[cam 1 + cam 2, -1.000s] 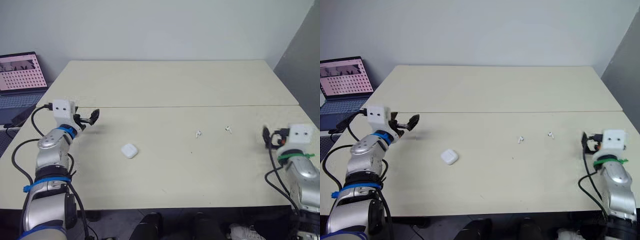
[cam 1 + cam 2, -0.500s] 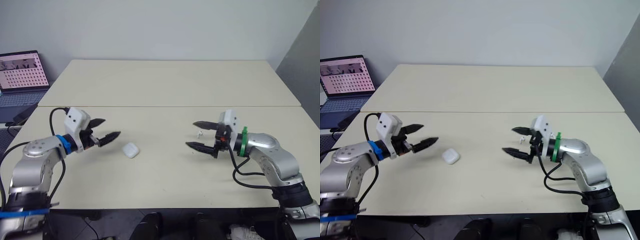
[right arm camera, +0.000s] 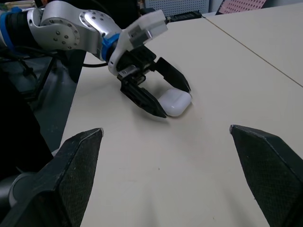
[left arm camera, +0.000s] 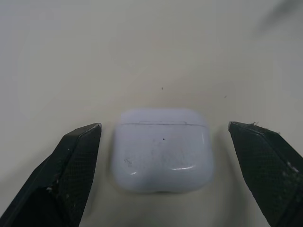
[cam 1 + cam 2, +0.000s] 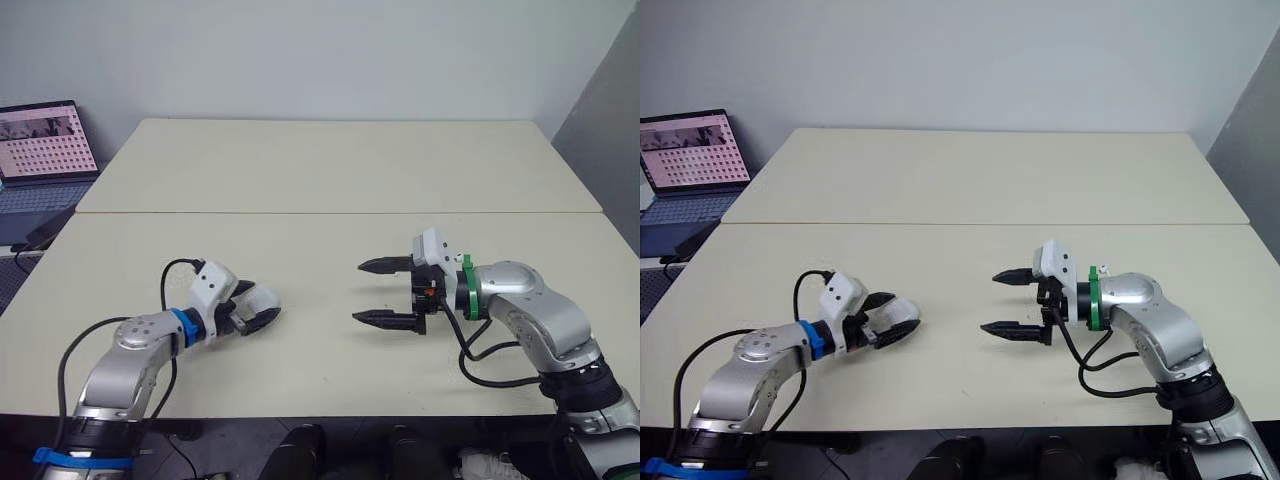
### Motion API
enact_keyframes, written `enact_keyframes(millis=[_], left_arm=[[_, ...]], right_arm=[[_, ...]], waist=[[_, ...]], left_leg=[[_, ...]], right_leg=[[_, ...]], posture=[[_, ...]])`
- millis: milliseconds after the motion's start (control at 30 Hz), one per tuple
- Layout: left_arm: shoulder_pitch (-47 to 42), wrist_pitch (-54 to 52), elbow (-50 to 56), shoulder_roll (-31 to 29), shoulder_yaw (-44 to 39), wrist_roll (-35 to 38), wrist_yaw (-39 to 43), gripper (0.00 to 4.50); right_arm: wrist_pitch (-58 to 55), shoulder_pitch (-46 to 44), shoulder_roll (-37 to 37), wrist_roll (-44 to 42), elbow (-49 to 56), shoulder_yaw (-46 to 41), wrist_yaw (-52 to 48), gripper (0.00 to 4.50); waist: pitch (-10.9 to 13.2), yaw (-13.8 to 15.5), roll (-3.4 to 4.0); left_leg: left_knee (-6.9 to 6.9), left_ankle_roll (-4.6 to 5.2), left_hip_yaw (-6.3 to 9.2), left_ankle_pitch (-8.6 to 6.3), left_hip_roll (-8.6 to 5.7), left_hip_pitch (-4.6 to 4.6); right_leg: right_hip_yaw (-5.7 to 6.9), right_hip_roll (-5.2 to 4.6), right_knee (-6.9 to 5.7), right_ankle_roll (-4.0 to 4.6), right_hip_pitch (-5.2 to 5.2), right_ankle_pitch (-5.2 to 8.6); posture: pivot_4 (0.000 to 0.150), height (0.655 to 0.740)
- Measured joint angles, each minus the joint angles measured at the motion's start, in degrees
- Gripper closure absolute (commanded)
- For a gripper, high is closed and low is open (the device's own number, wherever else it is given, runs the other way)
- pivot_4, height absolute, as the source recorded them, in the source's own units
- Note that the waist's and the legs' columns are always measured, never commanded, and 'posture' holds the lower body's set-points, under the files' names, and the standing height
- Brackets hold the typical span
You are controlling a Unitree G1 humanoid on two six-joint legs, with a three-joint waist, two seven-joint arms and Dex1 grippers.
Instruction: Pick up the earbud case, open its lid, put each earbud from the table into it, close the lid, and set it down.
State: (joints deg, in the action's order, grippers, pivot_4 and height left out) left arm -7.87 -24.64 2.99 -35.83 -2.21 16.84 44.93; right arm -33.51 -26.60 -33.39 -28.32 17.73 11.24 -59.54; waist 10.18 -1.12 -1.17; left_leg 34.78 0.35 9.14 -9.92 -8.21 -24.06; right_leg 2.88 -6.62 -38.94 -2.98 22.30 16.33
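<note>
The white earbud case (image 4: 161,149) lies flat on the table with its lid closed. My left gripper (image 5: 256,311) is open, one finger on each side of the case with a gap on both sides. The right wrist view shows the same: the left gripper (image 3: 166,98) straddling the case (image 3: 175,102). My right gripper (image 5: 379,292) hovers open over the table's middle, right of the case, fingers pointing toward it and holding nothing. A small white speck (image 5: 463,258) behind my right wrist may be an earbud; the other earbud is hidden.
The table is two cream tops (image 5: 330,170) joined by a seam across the middle. An open laptop (image 5: 40,140) sits off the far left corner. A grey wall panel stands at the far right.
My left gripper has moved right and lower until its open fingers sit on either side of the case. My right gripper has moved a long way left, toward the case, still open.
</note>
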Motion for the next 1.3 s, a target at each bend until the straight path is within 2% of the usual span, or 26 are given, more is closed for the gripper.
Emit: enact_keyframes(millis=[100, 200, 333, 500, 567, 667, 800, 900, 1067, 1267, 1300], left_arm=[[-0.72, 1.69, -1.17, 0.74, 0.69, -1.66, -0.86, 0.02], [-0.89, 2.53, -1.79, 0.67, 0.76, -2.28, -0.74, 0.59], [-1.39, 2.48, -2.68, 0.00, 0.52, -2.13, -0.11, 1.70], [-1.27, 2.49, -2.50, -0.83, 0.24, -1.39, 1.35, 1.69], [-1.73, 5.72, -2.71, 0.22, 0.27, -1.76, 1.68, 1.69], [-6.92, 21.37, -5.28, 1.70, 2.51, -6.44, 2.03, 1.69], [-22.04, 55.56, -15.32, 3.03, 6.30, -15.80, 1.47, 1.69], [-26.72, 71.92, -24.98, 4.42, 8.38, -20.05, -0.07, 1.69], [-31.71, 86.45, -35.46, 6.49, 11.53, -24.35, -2.47, 1.69], [-36.35, 94.08, -41.51, 7.26, 12.56, -26.24, -5.72, 1.69], [-36.56, 94.51, -42.07, 7.26, 13.00, -26.45, -5.97, 1.69]], right_arm=[[-1.15, -0.02, -0.58, -0.05, 1.26, -0.50, 0.70, 0.00], [-2.15, -0.02, -1.49, -0.11, 2.34, -1.27, 1.05, 0.00], [-2.98, 0.18, -1.79, -0.57, 2.55, -2.34, 1.75, 0.00], [-3.74, 0.17, -1.77, -0.42, 2.54, -3.69, 4.32, 0.00], [-5.27, -0.95, -0.86, 0.48, 1.79, -3.80, 7.70, 0.00], [-11.43, -4.05, 2.54, -0.63, 0.57, -5.49, 13.25, 0.00], [-21.93, -9.31, 8.16, -5.58, -0.93, -6.75, 18.47, 0.00], [-26.67, -11.65, 10.21, -7.91, -2.61, -7.85, 20.92, 0.00], [-29.55, -14.39, 14.63, -9.01, -5.63, -9.13, 24.98, 0.00], [-30.98, -15.36, 18.71, -9.62, -6.91, -10.00, 28.47, 0.00], [-31.07, -15.36, 19.02, -9.65, -7.11, -10.03, 28.76, 0.17]], waist=[[0.00, 0.26, 0.00], [-0.01, 0.33, 0.00], [-0.01, 0.32, 0.00], [0.00, 0.29, 0.01], [0.01, 0.35, 0.00], [0.04, 1.03, -0.05], [0.01, 1.67, -0.05], [0.01, 1.24, -0.05], [0.02, 0.86, -0.06], [0.02, 0.63, -0.06], [0.02, 0.56, -0.06]], left_leg=[[0.00, 0.00, 0.00, 0.00, 0.00, 0.01], [0.00, 0.00, 0.00, 0.00, 0.00, 0.01], [0.00, -0.01, -0.01, -0.01, 0.00, 0.01], [0.00, -0.01, -0.01, -0.02, 0.01, 0.01], [0.01, 0.00, -0.01, -0.02, 0.01, -0.04], [0.02, -0.01, 0.00, -0.01, 0.02, -0.10], [0.05, -0.02, -0.07, 0.01, 0.02, -0.19], [0.05, 0.03, -0.15, -0.02, -0.04, -0.20], [0.06, 0.04, -0.13, -0.03, -0.05, -0.37], [0.12, 0.07, -0.10, -0.01, -0.07, -0.37], [0.13, 0.07, -0.09, 0.00, -0.07, -0.37]], right_leg=[[0.01, 0.00, 0.00, -0.04, 0.00, 0.02], [0.01, 0.00, 0.00, -0.15, 0.00, 0.09], [0.00, 0.00, 0.00, -0.16, 0.00, 0.09], [0.00, 0.00, 0.01, -0.16, 0.01, 0.09], [0.00, 0.00, 0.01, -0.13, 0.03, 0.08], [0.05, 0.00, 0.00, 0.14, 0.07, -0.09], [0.04, 0.00, 0.17, 0.19, 0.07, -0.25], [-0.06, 0.00, 0.31, 0.04, 0.06, -0.34], [-0.07, 0.00, 0.06, -0.02, 0.35, -0.38], [-0.06, 0.03, -0.04, -0.13, 0.37, -0.44], [-0.05, 0.04, -0.03, -0.13, 0.37, -0.44]], posture=[[0.150, 0.7400], [0.150, 0.7400], [0.150, 0.7400], [0.150, 0.7400], [0.150, 0.7400], [0.150, 0.7400], [0.150, 0.7400], [0.150, 0.7400], [0.150, 0.7400], [0.150, 0.7400], [0.150, 0.7400]])
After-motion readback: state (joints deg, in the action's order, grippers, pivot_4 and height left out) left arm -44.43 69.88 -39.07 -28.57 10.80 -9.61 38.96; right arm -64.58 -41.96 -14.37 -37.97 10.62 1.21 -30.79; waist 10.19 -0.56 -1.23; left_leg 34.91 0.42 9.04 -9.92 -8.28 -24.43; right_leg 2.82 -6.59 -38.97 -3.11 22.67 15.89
